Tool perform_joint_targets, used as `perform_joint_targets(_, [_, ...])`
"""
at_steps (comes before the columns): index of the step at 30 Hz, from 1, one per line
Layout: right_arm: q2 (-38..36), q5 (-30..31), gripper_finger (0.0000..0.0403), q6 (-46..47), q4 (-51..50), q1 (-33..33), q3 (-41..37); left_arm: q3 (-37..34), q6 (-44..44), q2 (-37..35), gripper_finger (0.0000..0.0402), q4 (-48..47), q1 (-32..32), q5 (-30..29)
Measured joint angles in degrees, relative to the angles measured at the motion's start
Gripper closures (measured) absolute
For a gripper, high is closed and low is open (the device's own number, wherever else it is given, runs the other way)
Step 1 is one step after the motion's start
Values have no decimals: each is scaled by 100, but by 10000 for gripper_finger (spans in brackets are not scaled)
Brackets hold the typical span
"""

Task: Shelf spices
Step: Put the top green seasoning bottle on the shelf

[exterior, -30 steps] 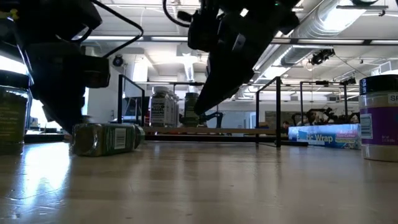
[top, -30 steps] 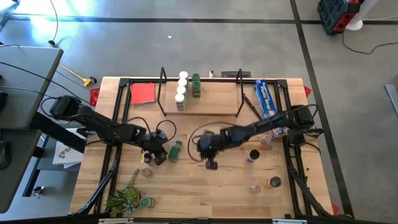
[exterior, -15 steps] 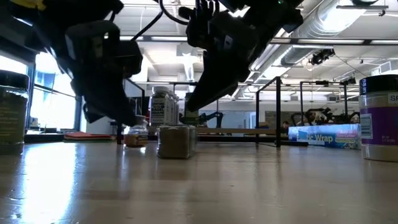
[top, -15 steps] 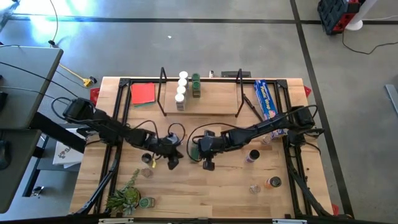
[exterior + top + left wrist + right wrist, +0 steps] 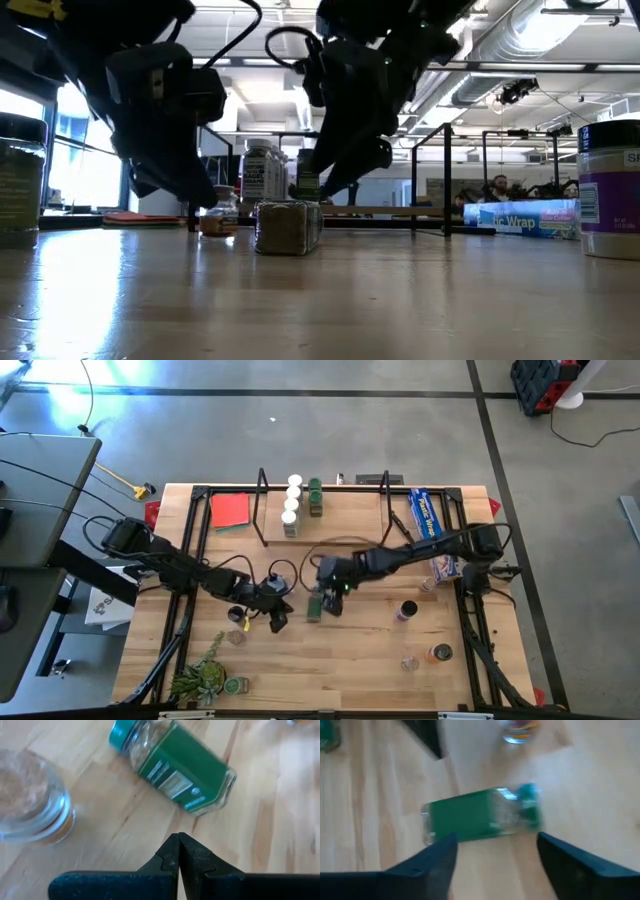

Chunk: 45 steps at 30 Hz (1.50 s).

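The green-labelled spice jar [image 5: 480, 820] is motion-blurred; its label text is unreadable.

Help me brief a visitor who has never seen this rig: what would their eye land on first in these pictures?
Probably the two dark arms meeting mid-table over a green-labelled spice jar lying on its side. The right end effector hangs open just above it; the left end effector is shut, beside it. Next, the row of white-capped jars already standing on the shelf at the table's far edge.
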Motion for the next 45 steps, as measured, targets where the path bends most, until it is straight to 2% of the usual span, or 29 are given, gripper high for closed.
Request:
perform_joint_targets(4, [-14,-775,71,87,-296,-510,21,2,10,217,402,572,-65,-306])
perform_joint_targets(7, [-14,-1178,53,460,-150,-660,-303,9,42,546,402,1077,-67,-439])
perform_joint_targets(12, [-1,-1199,50,1370,979,-364,-856,4,-77,1120,402,1687,-8,-677])
perform_joint_targets(16, [76,-921,50,1911,1871,-136,-985,4,-105,1504,402,2239,107,-709])
perform_joint_targets(22, [440,-448,50,2311,2137,-46,-996,177,-86,1910,401,2592,247,-682])
perform_joint_targets(25, [514,-401,53,2261,2223,-42,-996,357,-15,2042,401,2604,244,-622])
perform_joint_targets(28, [551,-317,74,2017,2262,2,-994,470,46,2050,401,2445,224,-609])
perform_joint_targets(36, [536,390,213,1306,2247,339,-970,470,52,1357,401,1559,76,-849])
perform_joint_targets(45, [284,1474,214,202,2248,794,-1033,474,350,-377,402,-59,-512,-1660])
